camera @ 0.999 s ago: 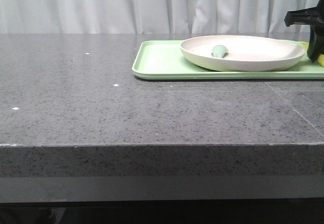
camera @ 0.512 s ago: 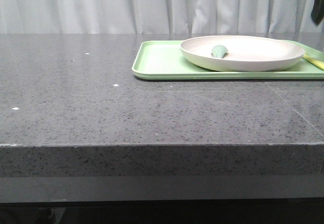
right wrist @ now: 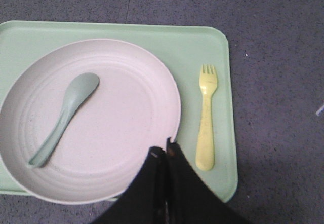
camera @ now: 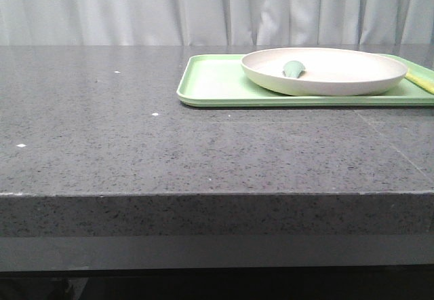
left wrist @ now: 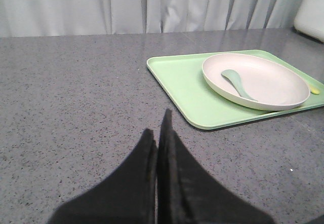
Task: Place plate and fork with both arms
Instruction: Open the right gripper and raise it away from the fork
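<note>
The cream-white plate rests on the light-green tray. The pale-yellow fork lies flat on the tray beside the plate, and only a sliver of the fork shows in the other views. My right gripper hovers shut and empty above the plate's rim, near the fork's handle. My left gripper is shut and empty over bare counter, short of the tray. Neither arm appears in the front view.
A sage-green spoon lies inside the plate. The grey speckled counter ends in a front edge close to the camera. Curtains hang behind.
The right arm, seen at the tray's right end a second ago, rose and left the front view. The plate and tray stayed put; the right gripper set the fork down on the tray.
</note>
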